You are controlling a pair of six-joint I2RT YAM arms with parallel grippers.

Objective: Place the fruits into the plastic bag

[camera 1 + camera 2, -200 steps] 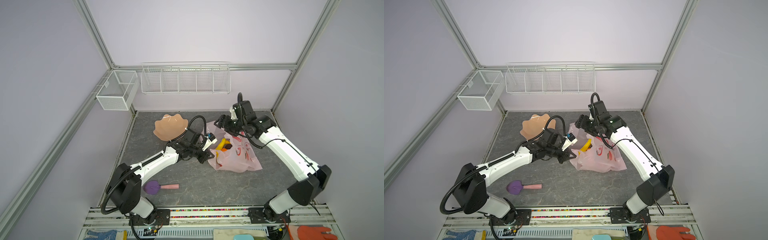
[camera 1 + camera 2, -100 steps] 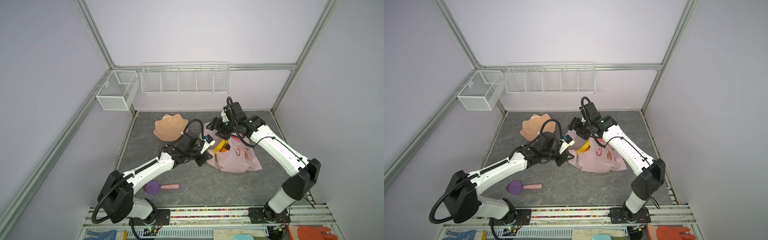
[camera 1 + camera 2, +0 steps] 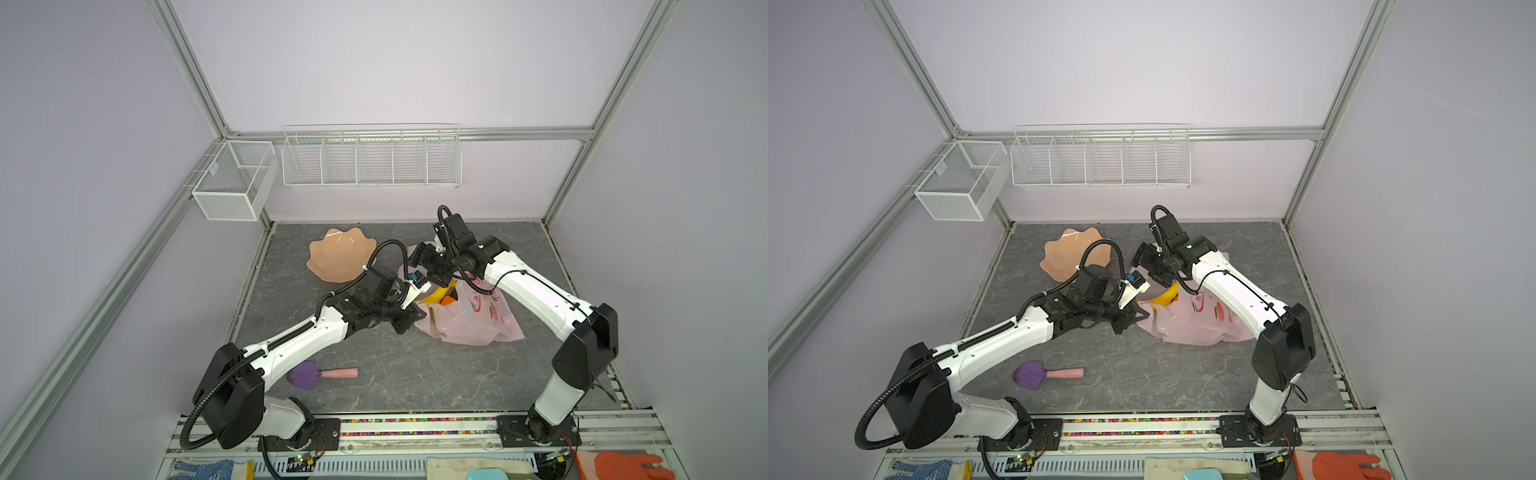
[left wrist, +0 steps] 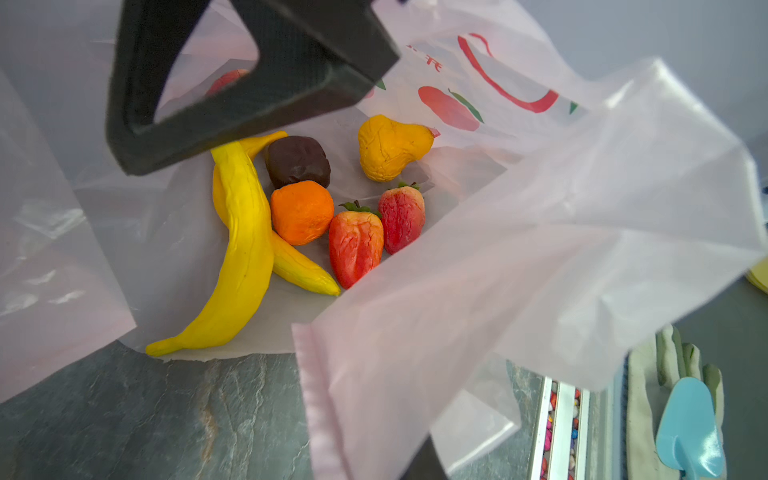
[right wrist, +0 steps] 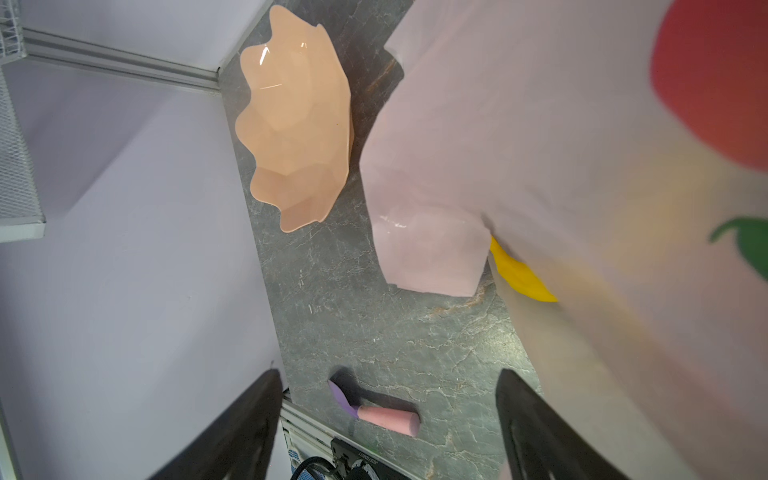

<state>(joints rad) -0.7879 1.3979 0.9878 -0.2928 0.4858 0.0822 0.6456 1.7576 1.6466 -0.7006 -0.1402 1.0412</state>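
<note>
From above I get only part of the story. In both top views the plastic bag [image 3: 469, 322] [image 3: 1196, 326] lies on the grey table [image 3: 415, 374], with just a patch of yellow and orange showing at its mouth.

My left wrist camera looks straight into it, and there I can count the contents. A long banana [image 4: 243, 232] crosses a short banana [image 4: 305, 272]. Beside them are an orange [image 4: 302, 212], a dark round fruit [image 4: 297, 162], a pear [image 4: 388, 147] and two strawberries [image 4: 356, 245] [image 4: 402, 218], all resting on the bag's lower wall.

The right wrist camera catches only a yellow sliver past the film. It does show the peach bowl [image 5: 295, 137] and the pink-handled utensil [image 5: 378, 411] out on the table.

The left gripper [image 3: 406, 321] is closed tight, pinching the bag's edge and holding the mouth up. The right gripper [image 5: 386, 374] has its fingers spread wide with nothing between them. It hangs just above the mouth, and one black finger [image 4: 311, 62] crosses the left wrist view.

The bag lies lengthways, its mouth facing the bowl and the left arm, its closed end toward the front right. The long banana runs from deep inside out to the lip.
</note>
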